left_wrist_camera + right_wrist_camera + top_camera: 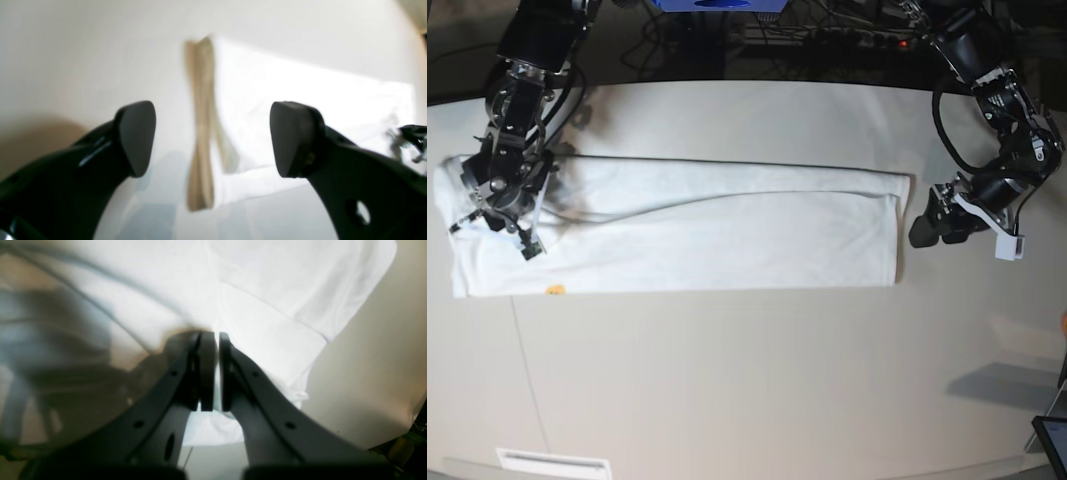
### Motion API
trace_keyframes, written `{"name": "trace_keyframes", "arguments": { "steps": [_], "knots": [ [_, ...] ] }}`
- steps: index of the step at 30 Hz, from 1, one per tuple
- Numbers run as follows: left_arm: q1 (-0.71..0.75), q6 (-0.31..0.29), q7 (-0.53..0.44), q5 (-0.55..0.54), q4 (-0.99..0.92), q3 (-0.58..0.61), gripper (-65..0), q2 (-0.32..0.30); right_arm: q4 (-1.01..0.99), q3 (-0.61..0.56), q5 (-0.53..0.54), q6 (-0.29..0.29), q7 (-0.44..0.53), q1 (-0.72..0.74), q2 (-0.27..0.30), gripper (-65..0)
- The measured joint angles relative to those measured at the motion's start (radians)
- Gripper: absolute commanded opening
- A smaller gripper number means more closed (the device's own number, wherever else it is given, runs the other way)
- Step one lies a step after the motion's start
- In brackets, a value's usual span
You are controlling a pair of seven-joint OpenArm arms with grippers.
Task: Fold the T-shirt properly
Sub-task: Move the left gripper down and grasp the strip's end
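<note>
**White shirt, folded long on the table**

White cotton, flat on the pale table point(747, 380). The T-shirt point(727, 235), folded into one long band, side to side across the far half of the table top. Smooth for most of its length, a little bunched at one end. A tiny orange spot of print right at the near edge of the shirt, close to that bunched end.

At the bunched end of the shirt: the right gripper point(212, 336), well above the table. Jaws pressed close together, with white shirt cloth pinched in the thin gap between. More shirt spread out past the fingertips.

Just off the other end of the shirt: the left gripper point(213, 140), over bare table, not touching the cloth. Fingers point(136, 136) spread wide apart, nothing between. In the left wrist view, shirt edge seen through the gap, blurry, bright white with a tan shadow line beside it.
</note>
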Motion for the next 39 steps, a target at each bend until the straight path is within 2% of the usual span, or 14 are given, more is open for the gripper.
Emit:
{"name": "trace_keyframes", "arguments": {
  "steps": [2,6,10,23,28,30,34,35,37,39],
  "knots": [
    [-0.003,0.000,-0.002,0.013,-0.002,0.023,-14.6,0.000,0.000,0.000,0.000,0.000,0.000,0.000,0.000,-62.0],
    [-0.034,0.000,-0.003,0.126,-0.007,0.085,-14.9,0.006,0.000,0.000,0.000,0.000,0.000,0.000,0.000,-62.0],
    [-0.033,-0.003,-0.008,0.192,-0.069,0.083,-14.9,0.020,0.000,0.000,0.000,0.000,0.000,0.000,0.000,-62.0],
    [-0.065,-0.018,-0.052,0.142,-0.164,0.080,-14.9,0.053,0.000,0.000,0.000,0.000,0.000,0.000,0.000,-62.0],
    [-0.081,-0.018,-0.063,0.142,-0.166,0.184,-15.1,0.073,0.000,0.000,0.000,0.000,0.000,0.000,0.000,-62.0],
    [-0.080,-0.018,-0.069,0.130,-0.166,0.186,-15.1,0.094,0.000,0.000,0.000,0.000,0.000,0.000,0.000,-62.0],
    [-0.077,-0.019,-0.087,0.128,-0.166,0.196,-15.8,0.097,0.000,0.000,0.000,0.000,0.000,0.000,0.000,-62.0],
    [-0.077,-0.019,-0.089,0.128,-0.166,0.196,-17.5,0.097,0.000,0.000,0.000,0.000,0.000,0.000,0.000,-62.0],
    [-0.078,-0.018,-0.090,0.142,-0.168,0.195,-27.4,0.096,0.000,0.000,0.000,0.000,0.000,0.000,0.000,-62.0],
    [-0.075,-0.016,-0.082,0.153,-0.170,0.195,-44.0,0.093,0.000,0.000,0.000,0.000,0.000,0.000,0.000,-62.0]
  ]
}}
